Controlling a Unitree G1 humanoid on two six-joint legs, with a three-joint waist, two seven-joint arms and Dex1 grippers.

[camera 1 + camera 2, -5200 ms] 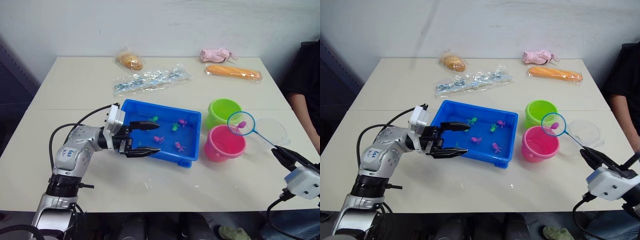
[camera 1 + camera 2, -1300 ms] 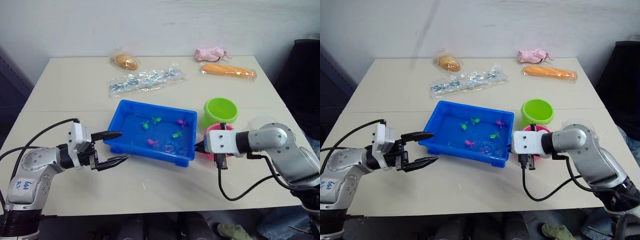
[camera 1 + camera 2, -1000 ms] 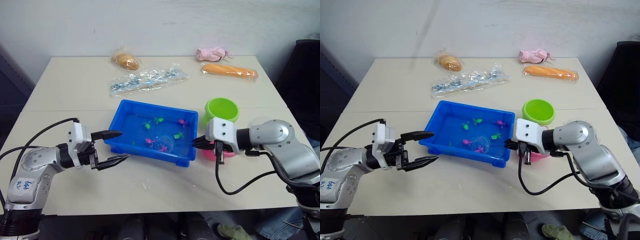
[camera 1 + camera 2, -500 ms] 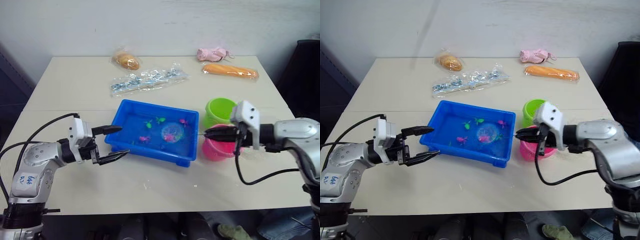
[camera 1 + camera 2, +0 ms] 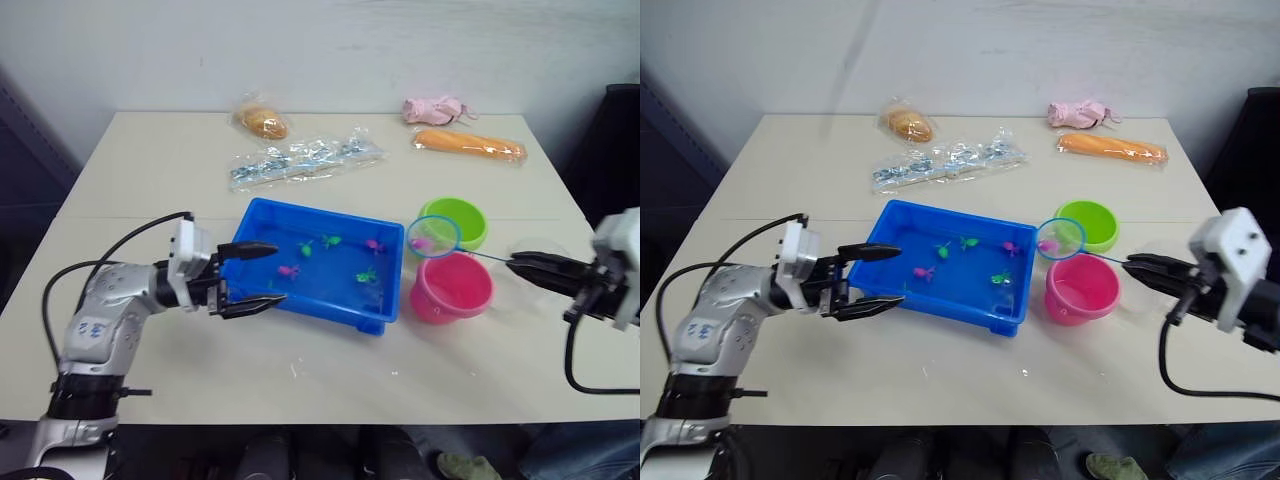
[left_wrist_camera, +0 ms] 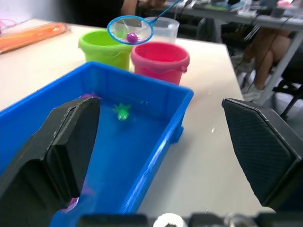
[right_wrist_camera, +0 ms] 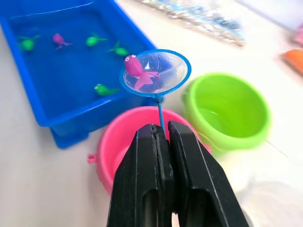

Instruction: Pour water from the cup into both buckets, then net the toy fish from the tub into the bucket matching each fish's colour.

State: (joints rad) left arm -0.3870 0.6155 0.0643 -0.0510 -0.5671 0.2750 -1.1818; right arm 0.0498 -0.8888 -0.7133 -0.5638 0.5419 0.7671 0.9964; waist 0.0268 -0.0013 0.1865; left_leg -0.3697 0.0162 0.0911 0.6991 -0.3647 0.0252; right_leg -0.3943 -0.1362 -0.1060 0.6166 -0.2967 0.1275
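Observation:
The blue tub (image 5: pixel 300 209) holds water and several green and pink toy fish (image 5: pixel 366 276). My right gripper (image 5: pixel 514 264) is shut on the thin handle of the net (image 5: pixel 433 236). Its blue hoop hangs above the far rim of the pink bucket (image 5: pixel 452 290), beside the green bucket (image 5: pixel 462 220), with one pink fish (image 7: pixel 134 66) in the mesh. The clear cup (image 6: pixel 163 28) stands to the right of the buckets. My left gripper (image 5: pixel 280 272) is open, straddling the tub's front wall near its left corner, one finger over the water and the other outside.
At the table's far side lie a bagged bun (image 5: pixel 262 122), a clear bag of small items (image 5: pixel 303 160), a long orange package (image 5: pixel 470 144) and a pink bundle (image 5: pixel 434 109). Bare tabletop runs along the front edge.
The net has come up out of the tub with a pink fish and swung right to the buckets as my right arm drew back. My left gripper moved in over the tub's front wall.

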